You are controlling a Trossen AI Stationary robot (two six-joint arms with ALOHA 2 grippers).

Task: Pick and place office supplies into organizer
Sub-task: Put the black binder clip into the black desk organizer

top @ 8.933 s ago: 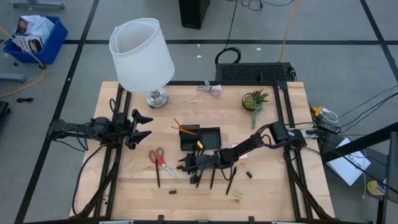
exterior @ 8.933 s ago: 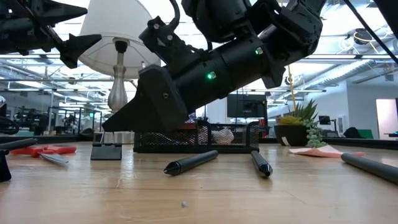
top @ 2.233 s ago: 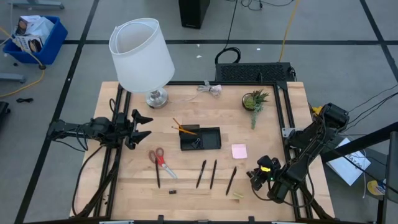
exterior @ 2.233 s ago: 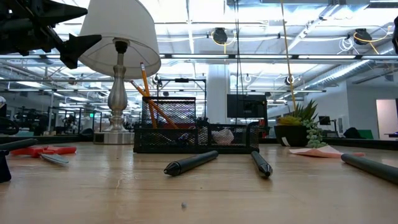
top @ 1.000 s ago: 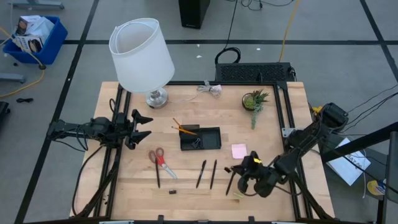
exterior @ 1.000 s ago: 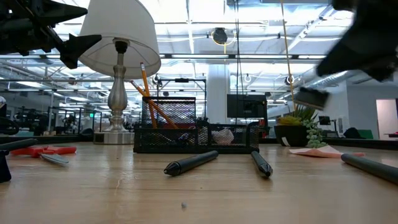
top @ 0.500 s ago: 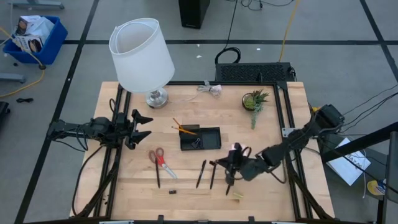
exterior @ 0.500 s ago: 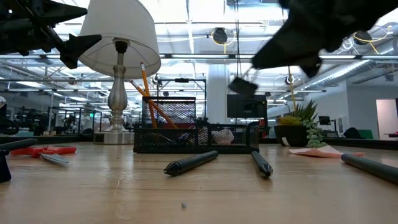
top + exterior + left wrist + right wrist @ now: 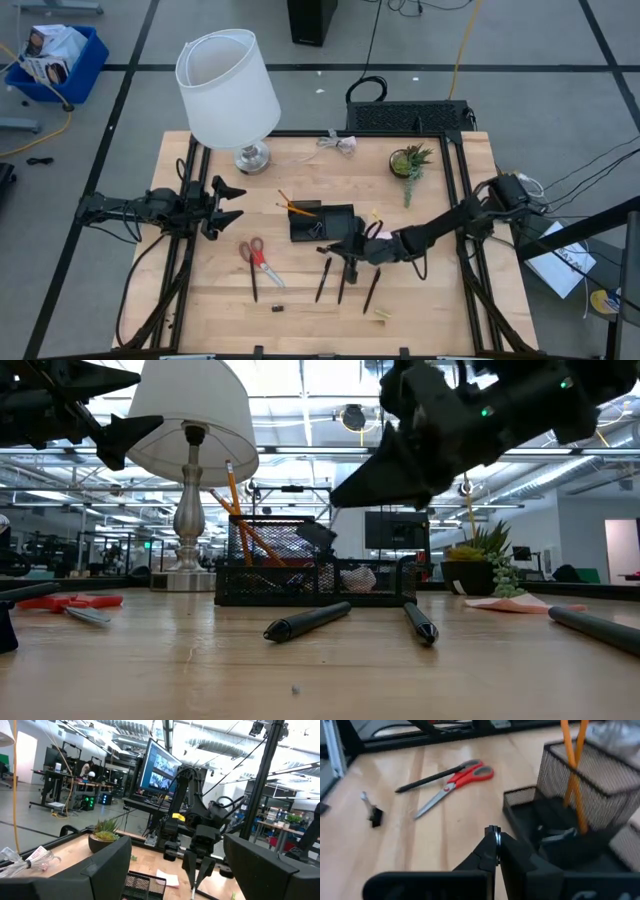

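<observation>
**Right arm reaches over the organizer with a small dark clip**

Seen from above, the right gripper (image 9: pixel 340 243) is stretched in from three o'clock and sits at the five o'clock corner of the organizer (image 9: pixel 335 213), near the middle of the worktop (image 9: pixel 440 300). Its fingers (image 9: pixel 492 851) are clenched together on a small dark binder clip (image 9: pixel 316 533), which in the low view hangs just above the organizer's mesh wall. Two orange pencils (image 9: pixel 292 205) lean out of the organizer's tall compartment at its nine o'clock end.

Three black pens (image 9: pixel 345 280) lie side by side on the worktop at six o'clock of the organizer, directly below the gripper. The red-handled scissors (image 9: pixel 255 255) lie at about eight o'clock of the organizer, well apart from it, with another binder clip (image 9: pixel 374 813) loose beside them. A pink sticky-note pad (image 9: pixel 505 602) lies flat near the potted plant (image 9: pixel 410 162).

The left gripper (image 9: pixel 228 203) waits at the nine o'clock edge of the worktop, its fingers (image 9: pixel 105 870) spread wide and grasping nothing. The lamp (image 9: pixel 228 90) stands at eleven o'clock.
</observation>
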